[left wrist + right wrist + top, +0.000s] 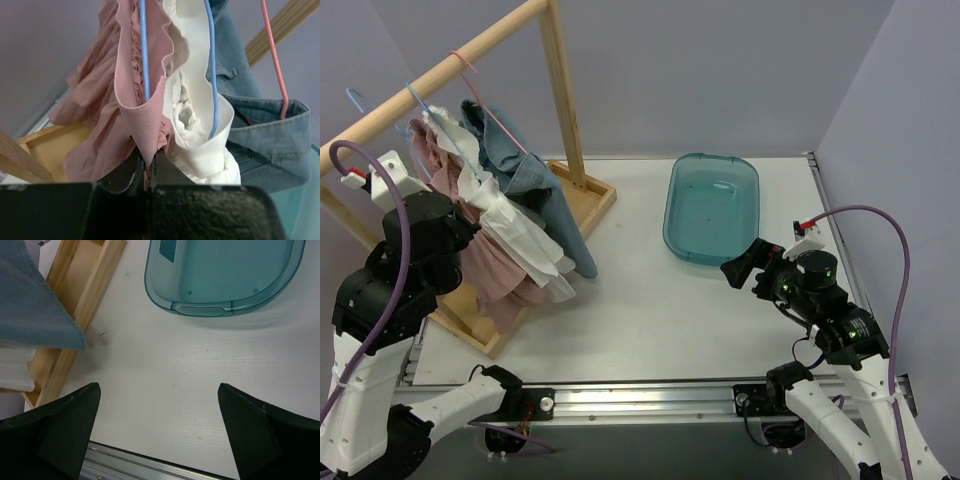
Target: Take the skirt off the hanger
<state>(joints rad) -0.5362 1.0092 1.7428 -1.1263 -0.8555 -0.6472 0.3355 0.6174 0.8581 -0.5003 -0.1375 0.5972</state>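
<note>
A pale table [700, 310] seen from overhead carries a wooden clothes rack [563, 100] toward 10 o'clock and an empty teal tub [710, 210] toward 1 o'clock, well apart from each other. Three skirts hang side by side from the rack's rail: a pink skirt [488, 268] nearest the arms, a white skirt [525, 238] beside it, and a denim skirt [548, 190] farthest along.

The left tool [148, 170] is clenched on the pink skirt, its two dark fingers [127, 172] pinching the lowest dip of the waistband from below. In the left wrist view the skirt rises straight up from that pinch toward 12 o'clock.

The right tool [157, 390] is spread wide and holds nothing, poised over bare table at about 4 o'clock overhead, with the tub just beyond it.

A thin blue hanger [145, 60] runs inside the pink waistband, another carries the white skirt, and a pink hanger [274, 55] carries the denim.
</note>
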